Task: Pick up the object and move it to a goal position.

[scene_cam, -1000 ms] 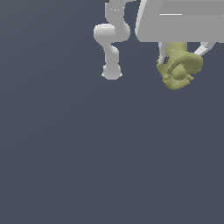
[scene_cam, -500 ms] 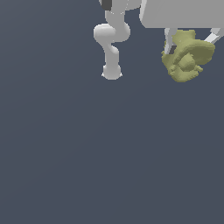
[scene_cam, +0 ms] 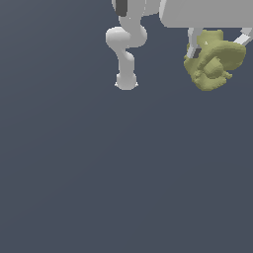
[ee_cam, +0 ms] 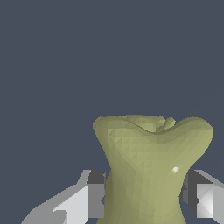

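The object (scene_cam: 213,62) is an olive-yellow lumpy figurine-like lump at the top of the exterior view's right. It hangs between the fingers of my white gripper (scene_cam: 216,42), lifted off the dark grey floor. In the wrist view the object (ee_cam: 148,166) fills the gap between the two fingers (ee_cam: 89,199), which press on its narrower waist from both sides. The gripper (ee_cam: 144,197) is shut on it. The gripper's upper body is partly cut off by the frame's top edge.
The arm's white base and links (scene_cam: 126,49) stand at the top middle of the exterior view, on its left of the held object. The flat dark grey floor (scene_cam: 123,173) spreads across the remainder of the view.
The gripper has carried the object upward and toward the exterior view's right. The arm's base has not moved.
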Robot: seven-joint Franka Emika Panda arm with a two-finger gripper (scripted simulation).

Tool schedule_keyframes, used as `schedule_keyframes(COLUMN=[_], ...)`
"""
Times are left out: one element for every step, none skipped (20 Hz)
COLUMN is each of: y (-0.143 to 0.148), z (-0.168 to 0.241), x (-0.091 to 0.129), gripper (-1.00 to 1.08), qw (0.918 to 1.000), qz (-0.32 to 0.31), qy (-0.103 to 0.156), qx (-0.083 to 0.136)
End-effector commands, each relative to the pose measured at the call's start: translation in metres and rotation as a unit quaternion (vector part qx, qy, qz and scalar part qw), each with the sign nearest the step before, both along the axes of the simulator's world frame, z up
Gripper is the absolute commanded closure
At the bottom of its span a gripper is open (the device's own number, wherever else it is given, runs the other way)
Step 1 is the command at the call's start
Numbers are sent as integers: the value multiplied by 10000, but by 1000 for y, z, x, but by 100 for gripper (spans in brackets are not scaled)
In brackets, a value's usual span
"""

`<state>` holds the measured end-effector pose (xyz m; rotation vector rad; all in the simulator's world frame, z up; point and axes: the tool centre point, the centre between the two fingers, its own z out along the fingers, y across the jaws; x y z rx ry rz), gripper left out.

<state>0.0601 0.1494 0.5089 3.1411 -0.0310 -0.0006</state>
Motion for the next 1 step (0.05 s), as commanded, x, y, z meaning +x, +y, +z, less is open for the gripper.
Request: schedule_keyframes(y=[0], z=[1], x=[0], gripper=[108], qw=[10000], qz=[0], qy=[-2], qx=[0])
